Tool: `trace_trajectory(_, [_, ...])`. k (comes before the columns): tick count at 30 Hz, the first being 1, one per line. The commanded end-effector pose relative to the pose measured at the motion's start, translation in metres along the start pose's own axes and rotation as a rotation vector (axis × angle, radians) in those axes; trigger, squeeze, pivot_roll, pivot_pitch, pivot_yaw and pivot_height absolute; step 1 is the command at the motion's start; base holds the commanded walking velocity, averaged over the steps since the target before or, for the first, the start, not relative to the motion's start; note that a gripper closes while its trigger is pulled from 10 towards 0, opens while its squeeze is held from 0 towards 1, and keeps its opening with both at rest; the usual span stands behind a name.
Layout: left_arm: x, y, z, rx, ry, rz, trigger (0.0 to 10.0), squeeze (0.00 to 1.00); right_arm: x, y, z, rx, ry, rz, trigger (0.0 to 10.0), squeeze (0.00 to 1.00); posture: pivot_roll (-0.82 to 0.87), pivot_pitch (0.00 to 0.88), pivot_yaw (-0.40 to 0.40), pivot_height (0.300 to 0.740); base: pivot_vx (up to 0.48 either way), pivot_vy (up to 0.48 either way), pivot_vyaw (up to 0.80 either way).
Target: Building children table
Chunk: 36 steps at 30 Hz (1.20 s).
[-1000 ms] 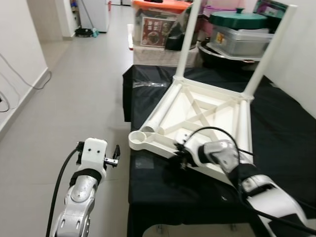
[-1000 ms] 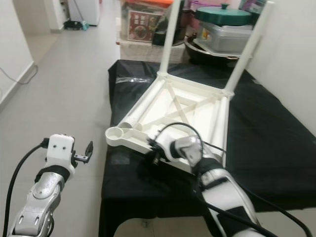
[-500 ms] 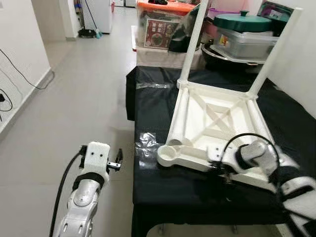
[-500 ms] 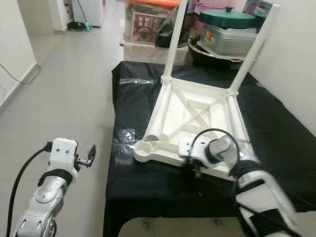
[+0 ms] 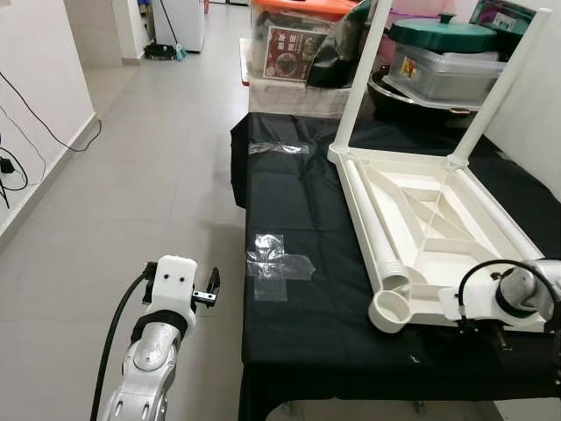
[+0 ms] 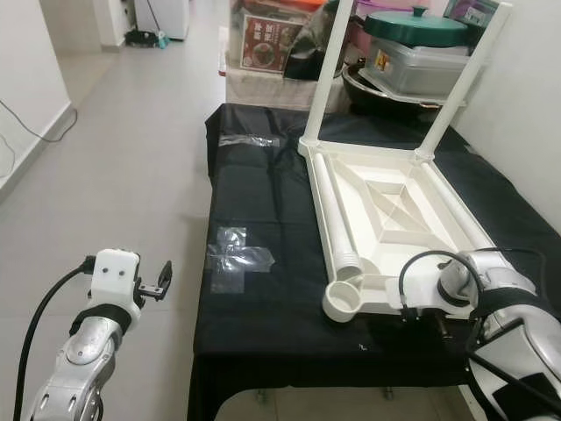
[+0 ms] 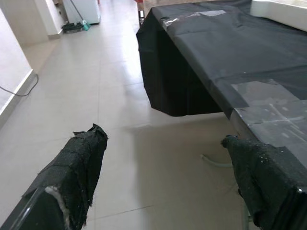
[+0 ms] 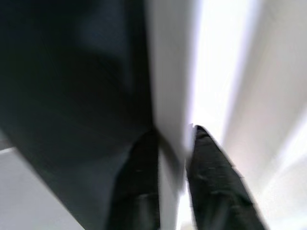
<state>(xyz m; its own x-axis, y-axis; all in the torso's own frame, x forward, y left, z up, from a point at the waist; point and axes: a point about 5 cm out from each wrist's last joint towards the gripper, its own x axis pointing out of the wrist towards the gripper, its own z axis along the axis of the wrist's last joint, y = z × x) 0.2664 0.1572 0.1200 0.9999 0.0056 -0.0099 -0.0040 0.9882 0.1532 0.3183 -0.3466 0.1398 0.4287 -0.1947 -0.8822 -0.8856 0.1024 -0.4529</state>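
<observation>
Tabletop (image 5: 456,263) swung round since a second ago: empty corner socket (image 5: 390,311) now nearer robot's right side, near edge still pinched. Right gripper (image 8: 172,158) clenched on thin white edge of tabletop, fingers (image 8: 139,187) either side of it. Left gripper (image 7: 165,172) spread open over floor, grasping nothing, well apart from table. Ahead of right gripper: loose leg (image 5: 372,219) lying inside frame, two fitted legs (image 5: 364,74) standing up at far corners, black cloth (image 5: 298,202) beneath. Risk: thin-edge pinch slips during further turning; frame slides off cloth edge.
</observation>
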Motion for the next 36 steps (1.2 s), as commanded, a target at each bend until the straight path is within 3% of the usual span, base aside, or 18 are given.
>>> trace_trajectory(1, [-0.002, 0.000, 0.000, 0.002, 0.006, -0.005, 10.0, 0.00, -0.016, -0.025, -0.003, 0.043, 0.017, -0.184, 10.0, 1.00, 0.11, 0.000, -0.157, 0.740, 0.000, 0.000, 0.00])
trace_trajectory(5, [-0.003, -0.001, 0.000, 0.003, 0.007, -0.007, 10.0, 0.00, -0.020, -0.034, 0.002, -0.004, 0.024, -0.232, 10.0, 1.00, 0.11, 0.000, -0.153, 0.740, 0.000, 0.000, 0.00])
trace_trajectory(8, [-0.004, -0.001, 0.000, 0.005, 0.008, -0.009, 10.0, 0.00, -0.024, -0.037, 0.012, 0.000, -0.058, -0.160, 10.0, 1.00, 0.11, 0.000, -0.152, 0.740, 0.000, 0.000, 0.00])
trace_trajectory(15, [-0.004, 0.000, -0.001, 0.005, 0.010, -0.007, 10.0, 0.00, -0.038, -0.047, 0.025, -0.016, -0.189, -0.121, 10.0, 1.00, 0.11, 0.000, -0.146, 0.740, 0.000, 0.000, 0.00])
trace_trajectory(17, [-0.004, 0.000, -0.001, 0.004, 0.010, -0.009, 10.0, 0.00, -0.055, -0.062, 0.043, 0.057, -0.388, -0.132, 10.0, 1.00, 0.10, 0.000, -0.144, 0.740, 0.000, 0.000, 0.00])
trace_trajectory(18, [-0.004, 0.000, 0.000, 0.003, 0.006, -0.011, 10.0, 0.00, -0.074, -0.078, 0.064, 0.123, -0.613, -0.168, 10.0, 1.00, 0.11, 0.000, -0.143, 0.740, 0.000, 0.000, 0.00])
trace_trajectory(19, [-0.004, 0.000, 0.000, 0.003, 0.006, -0.011, 10.0, 0.00, -0.074, -0.078, 0.064, 0.123, -0.613, -0.168, 10.0, 1.00, 0.11, 0.000, -0.143, 0.740, 0.000, 0.000, 0.00])
trace_trajectory(23, [-0.002, 0.002, 0.003, 0.001, -0.010, -0.003, 10.0, 0.00, -0.104, -0.108, 0.107, 0.342, -1.027, -0.346, 10.0, 1.00, 0.12, 0.000, -0.140, 0.740, 0.000, 0.000, 0.00])
trace_trajectory(25, [-0.002, 0.002, 0.003, 0.001, -0.010, -0.003, 10.0, 0.00, -0.104, -0.108, 0.107, 0.342, -1.027, -0.346, 10.0, 1.00, 0.12, 0.000, -0.140, 0.740, 0.000, 0.000, 0.00])
trace_trajectory(27, [-0.001, 0.005, 0.006, 0.002, -0.022, 0.004, 10.0, 0.00, -0.107, -0.115, 0.128, 0.492, -1.182, -0.446, 10.0, 1.00, 0.12, 0.000, -0.140, 0.740, 0.000, 0.000, 0.00])
trace_trajectory(29, [-0.001, 0.005, 0.006, 0.002, -0.022, 0.004, 10.0, 0.00, -0.107, -0.115, 0.128, 0.492, -1.182, -0.446, 10.0, 1.00, 0.12, 0.000, -0.140, 0.740, 0.000, 0.000, 0.00])
trace_trajectory(30, [-0.001, 0.007, 0.008, 0.003, -0.033, 0.007, 10.0, 0.00, -0.105, -0.116, 0.141, 0.614, -1.277, -0.480, 10.0, 0.00, 0.13, 0.000, -0.133, 0.740, 0.000, 0.000, 0.00])
trace_trajectory(31, [-0.001, 0.008, 0.010, 0.005, -0.041, 0.008, 10.0, 0.00, -0.100, -0.114, 0.154, 0.720, -1.346, -0.483, 10.0, 0.00, 0.14, 0.000, -0.125, 0.740, 0.000, 0.000, 0.00])
trace_trajectory(33, [-0.001, 0.008, 0.010, 0.005, -0.041, 0.008, 10.0, 0.00, -0.100, -0.114, 0.154, 0.720, -1.346, -0.483, 10.0, 0.00, 0.14, 0.000, -0.125, 0.740, 0.000, 0.000, 0.00])
trace_trajectory(34, [-0.001, 0.009, 0.012, 0.008, -0.051, 0.008, 10.0, 0.00, -0.093, -0.106, 0.172, 0.782, -1.406, -0.496, 10.0, 0.00, 0.14, 0.000, -0.123, 0.740, 0.000, 0.000, 0.00])
trace_trajectory(36, [-0.001, 0.009, 0.012, 0.008, -0.051, 0.008, 10.0, 0.00, -0.093, -0.106, 0.172, 0.782, -1.406, -0.496, 10.0, 0.00, 0.14, 0.000, -0.123, 0.740, 0.000, 0.000, 0.00])
